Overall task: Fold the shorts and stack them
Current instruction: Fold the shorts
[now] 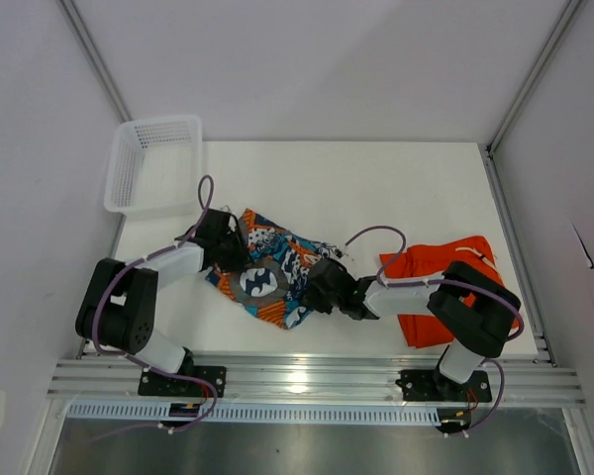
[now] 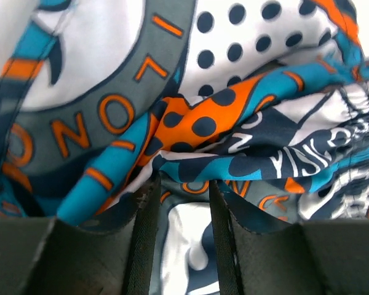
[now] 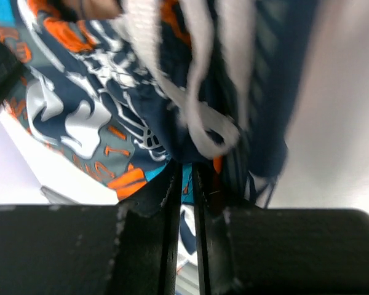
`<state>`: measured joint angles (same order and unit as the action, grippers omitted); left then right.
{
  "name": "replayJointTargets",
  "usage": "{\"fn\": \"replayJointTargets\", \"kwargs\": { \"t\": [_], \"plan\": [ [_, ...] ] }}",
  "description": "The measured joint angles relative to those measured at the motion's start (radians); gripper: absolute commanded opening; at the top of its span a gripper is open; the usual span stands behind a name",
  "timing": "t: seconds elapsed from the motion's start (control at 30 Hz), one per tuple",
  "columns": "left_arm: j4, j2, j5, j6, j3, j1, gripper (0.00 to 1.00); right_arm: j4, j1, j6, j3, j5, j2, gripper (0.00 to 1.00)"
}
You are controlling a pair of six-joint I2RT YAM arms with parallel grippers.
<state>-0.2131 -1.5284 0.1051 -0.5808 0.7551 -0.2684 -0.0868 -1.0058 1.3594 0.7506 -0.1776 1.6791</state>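
- Patterned shorts [image 2: 252, 123]: a round emblem has a grey ring [image 2: 111, 92] with orange capitals. "L", "O", "N", "O" read clearly; the rest of the word runs out of frame.
- White lettering on a dark blue band to the right of the ring is too crumpled to read. Beside it are white cloth with dark dots and orange cloth with dark dots.
- No brand tag or label is legible in any view.
- Left arm: elbow folded back at the near left, forearm reaching up and right to the far-left edge of the patterned shorts.
- Left gripper [image 2: 183, 184]: pressed down into the cloth, jaws part-way apart, a bunched blue fold at the tips and fabric showing in the gap. Cannot tell whether it is pinching.
- Right arm: elbow raised above the orange shorts [image 1: 416, 265], forearm running left, low over the tabletop [image 1: 376, 188].
- Right gripper [image 3: 183, 166]: jaws almost together, clamped on a thin edge of the patterned shorts. Teal and orange cloth shows in the slit. A white drawstring [image 3: 200, 115] loops just above it, blurred.
- The patterned shorts lie rumpled mid-tabletop between the two grippers.
- The orange shorts lie flat at the right, well apart from the white mesh basket [image 1: 129, 168] at the far-left corner.
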Motion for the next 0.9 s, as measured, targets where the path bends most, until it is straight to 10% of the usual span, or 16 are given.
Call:
{"fn": "replayJointTargets", "kwargs": {
  "t": [0.27,0.43,0.9],
  "plan": [
    [0.059,0.306,-0.011,-0.172,-0.263,-0.145,0.57,0.141,0.231,-0.304,0.019,0.111,-0.055,0.19],
    [-0.044,0.538,-0.098,-0.231,-0.292,-0.206,0.9,0.209,0.342,-0.517,0.032,0.208,-0.098,0.63],
    [-0.166,0.474,-0.17,-0.106,-0.137,-0.158,0.97,0.367,0.354,-0.815,0.151,0.278,-0.199,0.85]
  ]
}}
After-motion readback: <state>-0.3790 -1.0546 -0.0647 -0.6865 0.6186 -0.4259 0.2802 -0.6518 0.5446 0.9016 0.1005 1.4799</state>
